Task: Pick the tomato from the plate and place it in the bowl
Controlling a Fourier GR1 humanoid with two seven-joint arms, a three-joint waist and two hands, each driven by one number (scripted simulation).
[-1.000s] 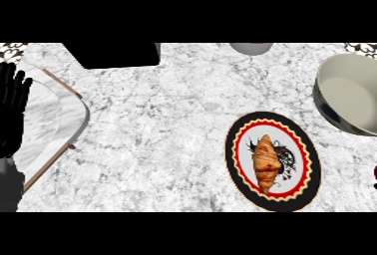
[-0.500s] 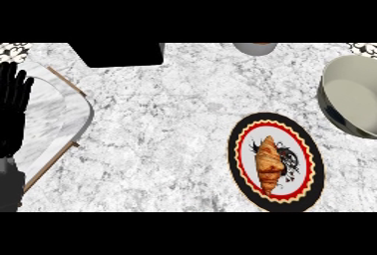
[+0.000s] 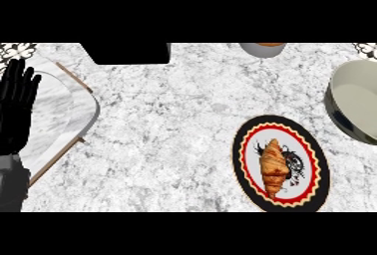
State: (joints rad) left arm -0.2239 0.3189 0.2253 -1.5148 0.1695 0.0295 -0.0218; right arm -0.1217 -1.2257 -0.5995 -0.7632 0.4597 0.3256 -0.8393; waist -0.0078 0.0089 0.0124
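- Fingers [image 3: 22,82] of the left hand [image 3: 16,112] are straight and released, pointing toward the far edge of the desk [image 3: 169,124]; they grasp nothing. This hand rests at the left edge of the head view, above a grey forearm [image 3: 11,187] that enters from the lower left corner.
- Right hand: does not show in the head view.
- Plate [image 3: 247,164]: black-rimmed, with a red scalloped band and a white centre; it lies flat on the desk at lower right. It holds one item, a brown croissant [image 3: 273,168], lying lengthwise on the white centre and over a dark printed pattern.
- Tomato: none can be made out on the plate or anywhere else in the view; the croissant is the only item on the plate.
- Bowl [image 3: 357,107]: pale, with a dark outer wall, cut off by the right edge. It stands just beyond the plate, not touching it. The visible part of its interior holds nothing.
- Small grey cup [image 3: 261,49]: at the far edge, top right, cut off by the frame; an orange-brown content shows at its top.
- Black block [image 3: 129,52]: at the far edge, top centre.
- Marble board [image 3: 63,122] with a wooden edge: lies on the desk at left, partly under the left hand.
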